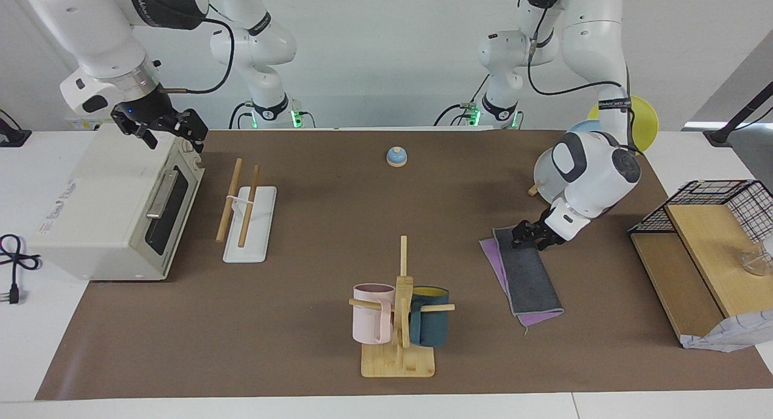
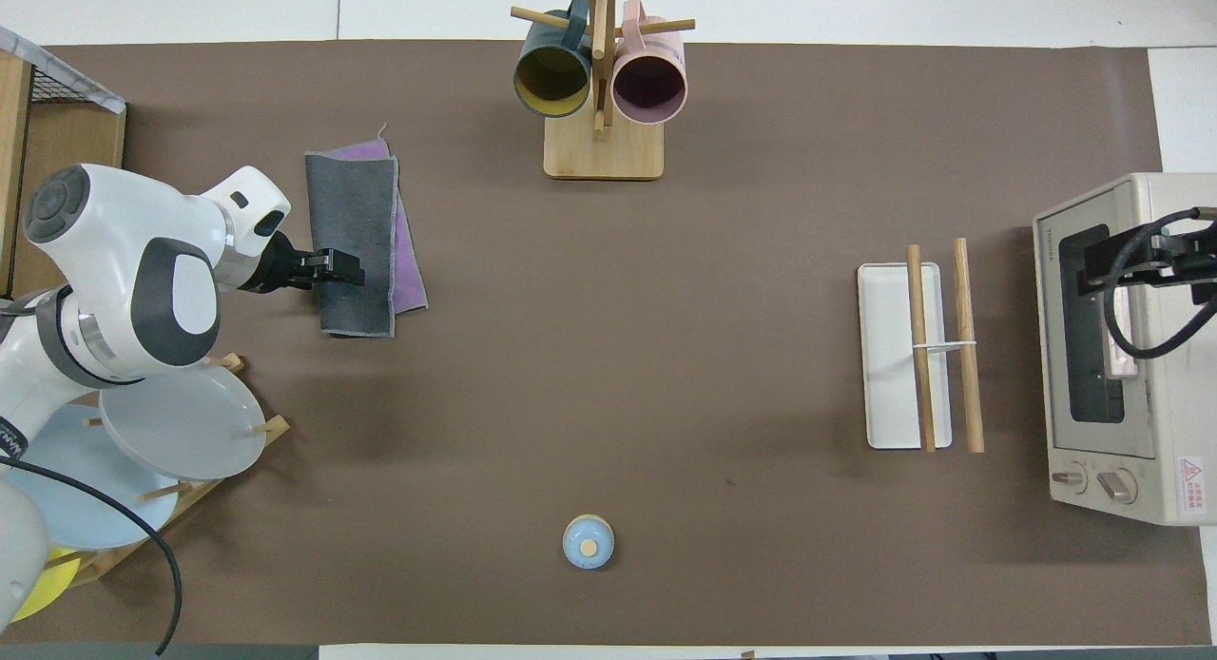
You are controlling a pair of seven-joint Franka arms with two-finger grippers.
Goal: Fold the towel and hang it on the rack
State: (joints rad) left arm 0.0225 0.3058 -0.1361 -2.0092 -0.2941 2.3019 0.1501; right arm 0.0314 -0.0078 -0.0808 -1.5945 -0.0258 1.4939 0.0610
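Note:
The towel [image 1: 531, 277] [image 2: 357, 227] lies folded into a long strip on the mat toward the left arm's end of the table, dark grey face up with purple edges showing. My left gripper [image 1: 530, 236] [image 2: 344, 267] is low at the strip's end nearest the robots, at or touching the cloth. The rack [image 1: 249, 220] [image 2: 894, 375], a white base with two wooden rods, stands toward the right arm's end, beside the toaster oven. My right gripper [image 1: 174, 142] [image 2: 1103, 265] waits above the oven, open and empty.
A toaster oven [image 1: 115, 207] [image 2: 1112, 356] stands at the right arm's end. A bamboo mug stand [image 1: 401, 310] [image 2: 599, 89] with two mugs is mid-table, farther out. A small blue bell [image 1: 397, 157] [image 2: 588, 542] is near the robots. A plate stand [image 2: 181, 422] and a wire basket [image 1: 718, 207] are near the left arm.

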